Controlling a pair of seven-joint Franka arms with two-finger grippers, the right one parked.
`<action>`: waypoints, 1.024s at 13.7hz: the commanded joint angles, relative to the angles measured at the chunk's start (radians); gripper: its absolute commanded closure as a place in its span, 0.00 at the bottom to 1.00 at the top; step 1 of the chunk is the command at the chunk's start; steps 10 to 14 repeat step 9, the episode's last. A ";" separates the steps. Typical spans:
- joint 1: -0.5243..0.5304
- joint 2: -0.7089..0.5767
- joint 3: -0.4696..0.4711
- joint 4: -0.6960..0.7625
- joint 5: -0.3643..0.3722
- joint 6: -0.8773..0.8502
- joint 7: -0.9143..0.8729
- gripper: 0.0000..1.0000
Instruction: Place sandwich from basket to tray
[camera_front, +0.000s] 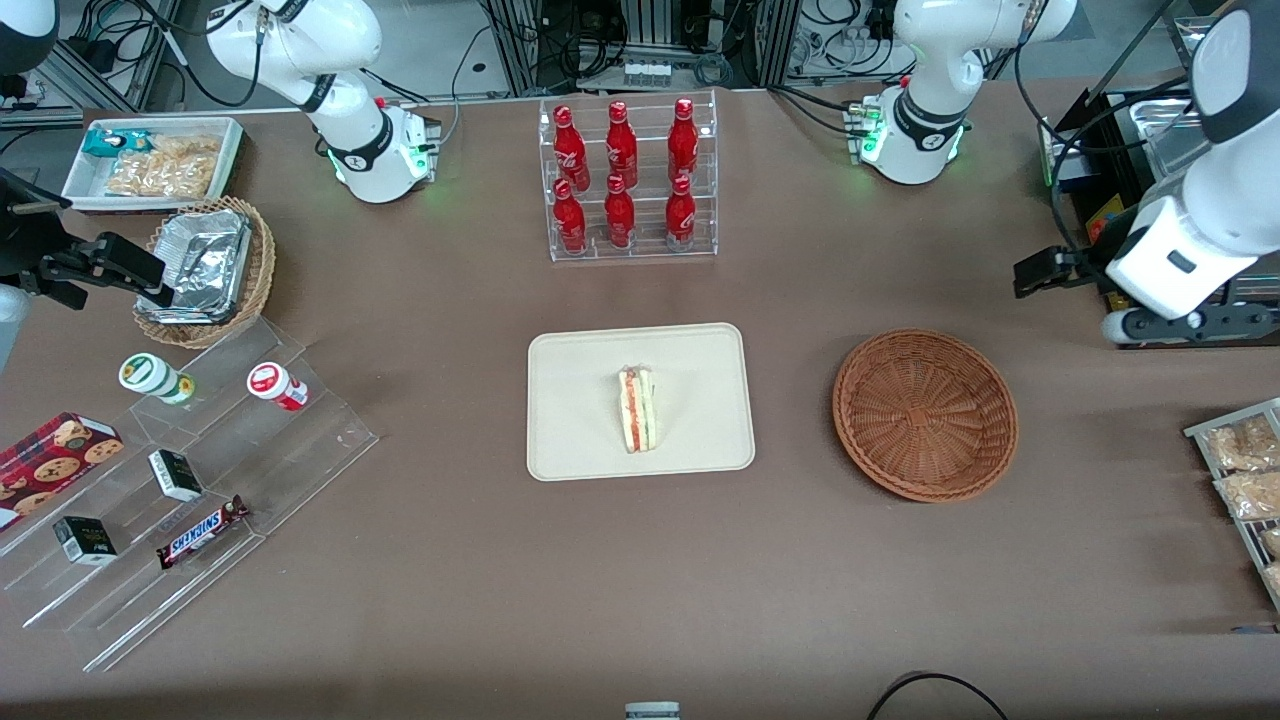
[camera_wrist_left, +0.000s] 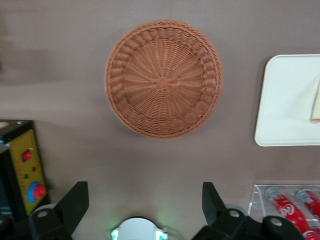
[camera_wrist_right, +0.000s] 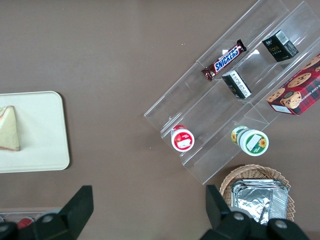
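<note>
Sandwich (camera_front: 637, 408): one wedge, lying near the middle of the tray (camera_front: 580, 440), filling layers showing. Basket (camera_front: 925, 413): holds nothing, sits on the desk (camera_front: 450, 560) beside the tray, toward the working arm's end. Gripper (camera_wrist_left: 145, 200): raised above the desk near the basket, fingers spread apart, holding nothing. Acrylic rack (camera_front: 628, 175): six red bottles.

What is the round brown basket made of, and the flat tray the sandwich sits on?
The basket looks like woven wicker, reddish-brown with visible strands. The tray under the sandwich seems matte cream plastic, smooth with rounded corners. The open gripper hangs above the table, nearer to the camera than the basket.
</note>
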 joint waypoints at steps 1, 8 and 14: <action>0.008 -0.044 0.002 -0.020 0.053 0.003 0.034 0.00; 0.008 -0.050 0.061 -0.020 -0.028 0.038 0.054 0.00; 0.008 -0.050 0.062 -0.020 -0.028 0.040 0.054 0.00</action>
